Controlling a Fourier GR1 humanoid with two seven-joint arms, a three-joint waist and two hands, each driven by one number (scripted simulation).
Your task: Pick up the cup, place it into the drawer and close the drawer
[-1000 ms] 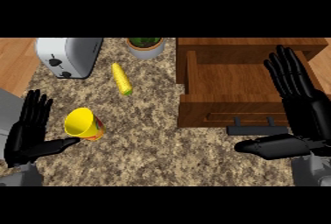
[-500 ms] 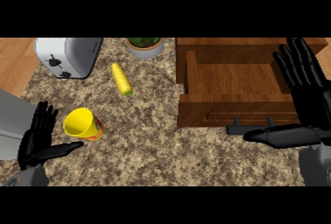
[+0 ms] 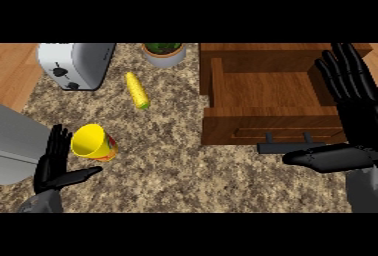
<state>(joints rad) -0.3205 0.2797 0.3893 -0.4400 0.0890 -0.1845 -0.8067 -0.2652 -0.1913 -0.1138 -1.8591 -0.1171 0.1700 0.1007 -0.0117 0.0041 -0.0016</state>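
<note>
Two black hands frame the speckled surface (image 3: 184, 155). At the left, the left hand (image 3: 53, 167) stands edge-on with fingers straight, thumb out, just beside the yellow cup (image 3: 94, 143). Farther back lie a toaster (image 3: 74, 62), corn cob (image 3: 137, 90) and potted plant (image 3: 163, 51). The drawer (image 3: 269, 102) sits open; the right hand (image 3: 347, 120) spreads over its right side.
</note>
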